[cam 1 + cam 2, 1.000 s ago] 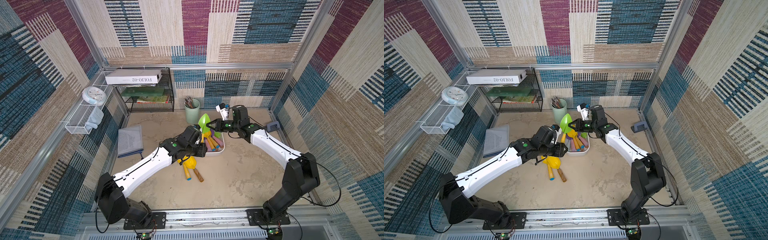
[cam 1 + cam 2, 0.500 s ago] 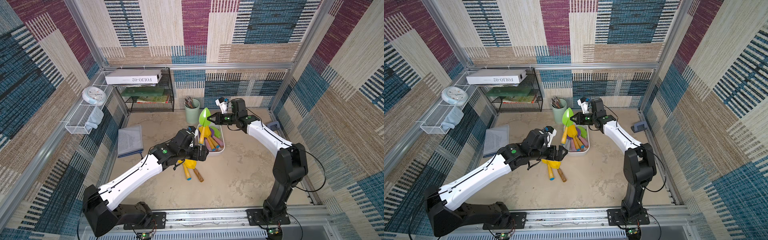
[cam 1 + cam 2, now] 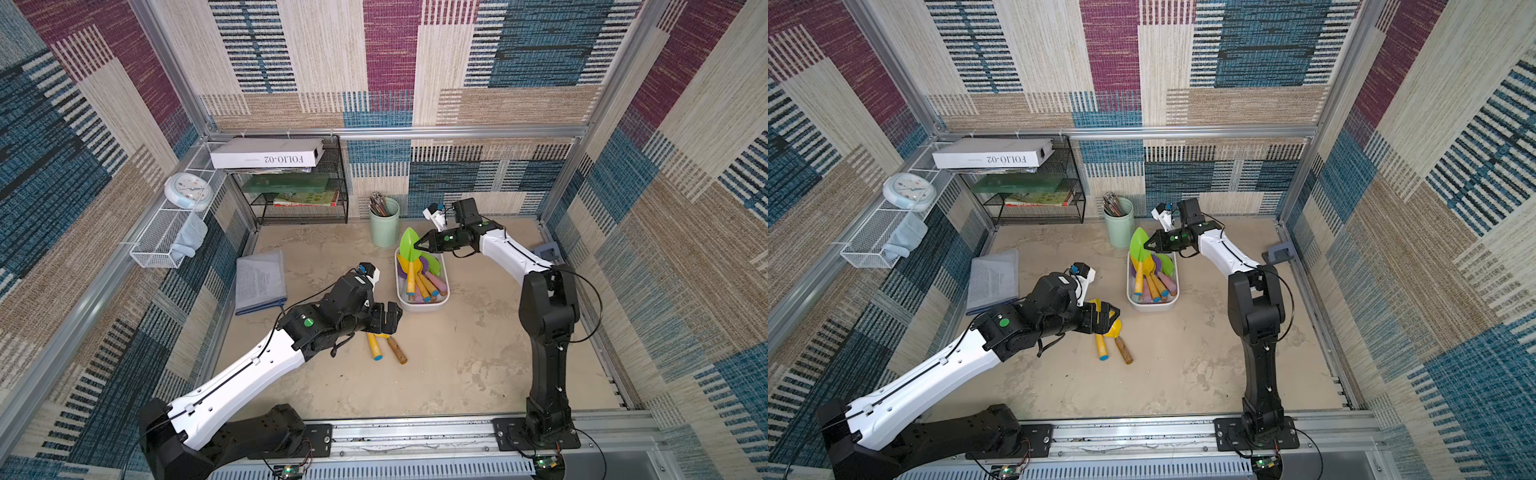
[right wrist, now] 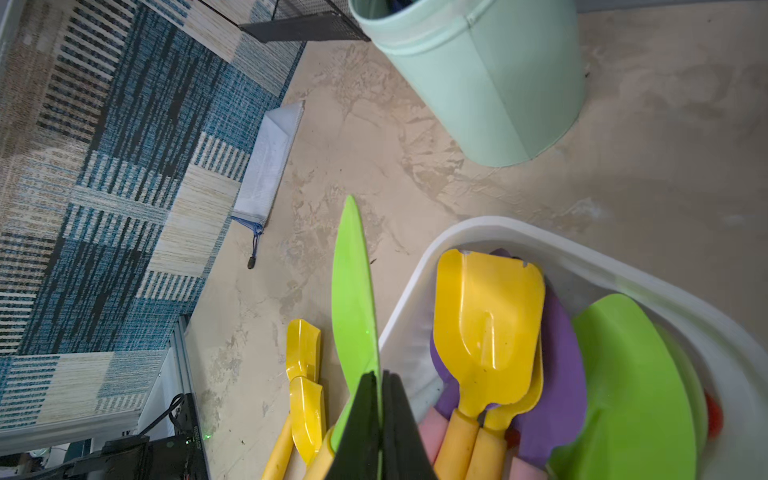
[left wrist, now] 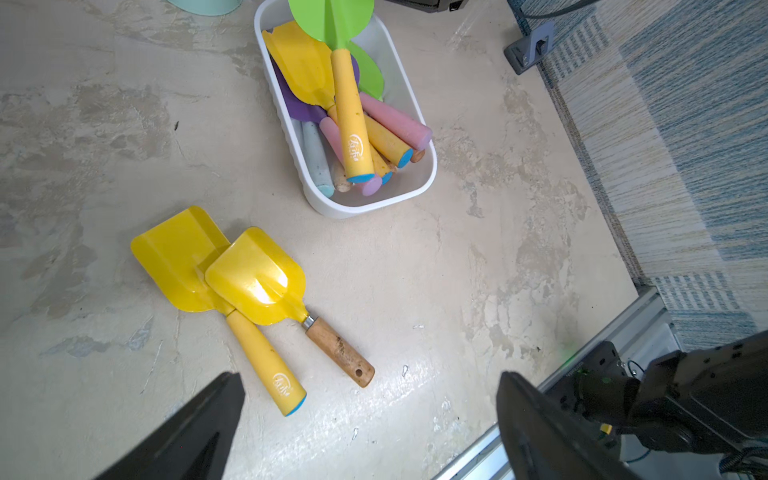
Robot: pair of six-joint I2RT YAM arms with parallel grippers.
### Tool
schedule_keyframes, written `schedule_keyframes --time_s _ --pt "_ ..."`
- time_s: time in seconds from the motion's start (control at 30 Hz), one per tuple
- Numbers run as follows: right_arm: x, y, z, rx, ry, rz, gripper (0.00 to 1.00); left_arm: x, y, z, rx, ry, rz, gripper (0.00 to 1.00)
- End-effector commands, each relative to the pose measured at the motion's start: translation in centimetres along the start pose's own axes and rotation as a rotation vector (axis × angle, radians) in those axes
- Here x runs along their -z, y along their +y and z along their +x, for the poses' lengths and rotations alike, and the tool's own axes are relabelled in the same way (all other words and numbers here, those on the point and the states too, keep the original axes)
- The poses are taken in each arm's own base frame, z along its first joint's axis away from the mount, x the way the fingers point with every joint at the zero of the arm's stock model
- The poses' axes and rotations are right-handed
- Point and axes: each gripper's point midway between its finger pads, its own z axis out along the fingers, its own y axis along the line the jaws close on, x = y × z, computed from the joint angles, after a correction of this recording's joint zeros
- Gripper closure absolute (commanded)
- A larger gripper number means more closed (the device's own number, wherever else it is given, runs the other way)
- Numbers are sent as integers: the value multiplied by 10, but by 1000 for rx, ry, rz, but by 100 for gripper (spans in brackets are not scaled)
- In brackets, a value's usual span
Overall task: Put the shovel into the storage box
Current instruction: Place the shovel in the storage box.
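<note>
You're setting the green shovel (image 3: 408, 245) into the box (image 3: 420, 307).
Your right gripper (image 3: 419, 246) is pinching its blade, the handle lying among shovels (image 5: 305, 66) inside; next you're likely needing only to release and lift clear. Your left gripper (image 3: 386, 318) is hanging spread wide over two yellow shovels (image 5: 249, 274) outside the box, awaiting pickup.

Layout around your storage box (image 3: 420, 308)
You have the cup (image 3: 384, 227) just beside it at 11 o'clock, two loose shovels (image 3: 373, 345) at 7, the pouch (image 3: 259, 282) at 9, more shovels (image 5: 307, 62) inside.
</note>
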Motion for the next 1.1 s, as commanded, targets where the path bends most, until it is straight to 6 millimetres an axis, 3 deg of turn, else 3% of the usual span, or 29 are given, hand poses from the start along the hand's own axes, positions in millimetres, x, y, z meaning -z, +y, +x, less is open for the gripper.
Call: schedule_keyframes --time_s 0.0,0.3,0.7,0.87,1.07 --pt "-7 -5 3 7 16 -15 100 -2 2 -1 3 -7 -8 1" --pt "-27 -26 13 -28 37 -4 100 -6 7 4 8 6 -32 1" --pt "-38 -44 33 -72 65 27 100 -22 16 18 49 76 -79 1" --pt "-41 -50 37 -82 76 48 80 -28 20 25 74 109 -97 1" --pt "-36 -50 33 -74 74 70 69 -32 22 31 100 145 -119 1"
